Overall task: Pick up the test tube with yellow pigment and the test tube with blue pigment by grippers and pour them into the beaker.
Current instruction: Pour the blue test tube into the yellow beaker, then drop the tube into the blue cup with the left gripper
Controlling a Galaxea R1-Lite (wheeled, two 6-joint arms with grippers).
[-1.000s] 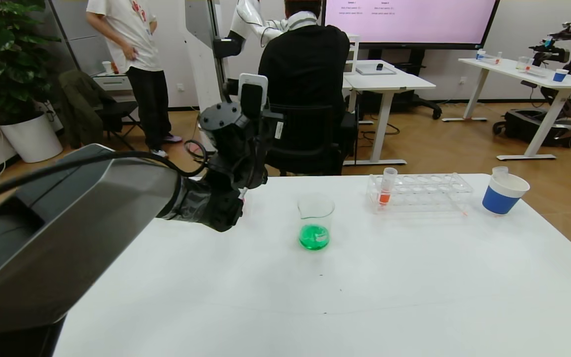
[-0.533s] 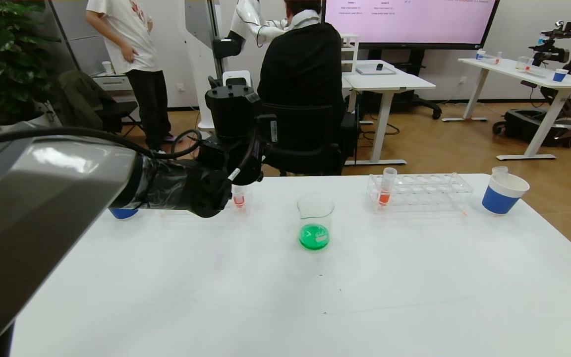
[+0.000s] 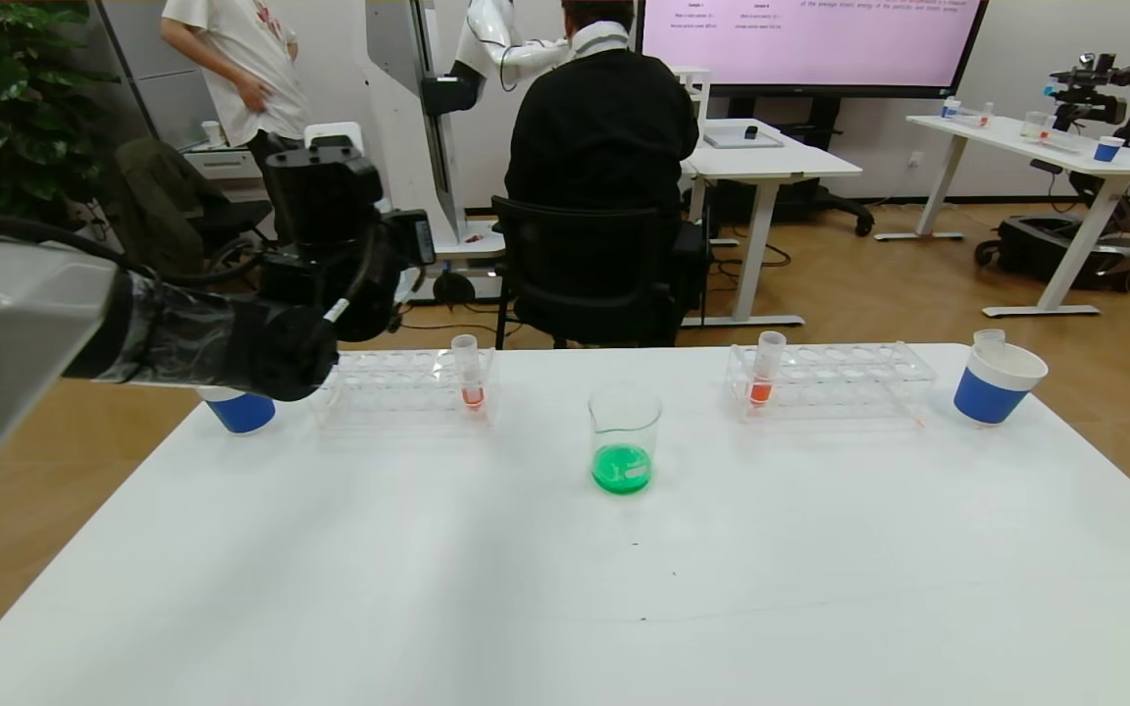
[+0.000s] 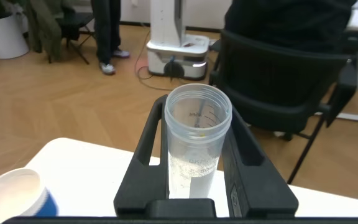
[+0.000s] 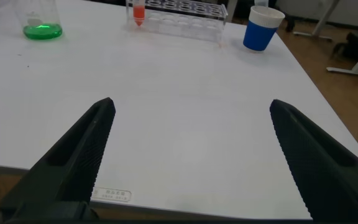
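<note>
My left gripper [image 4: 196,115] is shut on a clear graduated tube [image 4: 194,162] held upright; the tube shows no liquid, only a small yellow speck inside its rim. In the head view this gripper [image 3: 325,211] is raised above the table's far left, over the left rack. The beaker [image 3: 624,436] stands at table centre with green liquid in its bottom; it also shows in the right wrist view [image 5: 41,18]. No tube with blue liquid is in view. My right gripper [image 5: 192,104] is open and empty over the table's front right.
A clear rack [image 3: 398,387] at far left holds an orange-red tube [image 3: 468,373]. A second rack [image 3: 835,378] at far right holds another [image 3: 766,368]. A blue cup [image 3: 997,382] at far right has a clear tube rim [image 3: 989,337] in it. People and desks stand beyond the table.
My left arm has swung left and up, away from the beaker, with the tube in it. The left rack and left blue cup have come into view.
</note>
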